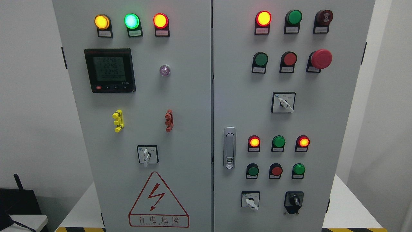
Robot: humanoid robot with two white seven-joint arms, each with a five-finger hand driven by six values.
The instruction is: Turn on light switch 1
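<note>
A grey two-door electrical cabinet [193, 96] fills the head view. Its left door carries lit yellow [102, 21], green [131, 21] and red [160, 20] lamps, a digital meter [109, 70] and a rotary selector switch [147, 154]. On the right door are a lit red lamp [263, 18], green and red push buttons [260, 59], a red mushroom stop button [320, 59], and rotary switches [283, 102] [250, 199] [294, 202]. I cannot tell which control is light switch 1. Neither of my hands shows in the picture.
A door latch handle [229, 147] sits at the right door's left edge. A high-voltage warning triangle [158, 201] marks the left door's bottom. The cabinet stands on a white platform [347, 206] with yellow-black edge tape. A dark device [19, 203] sits at lower left.
</note>
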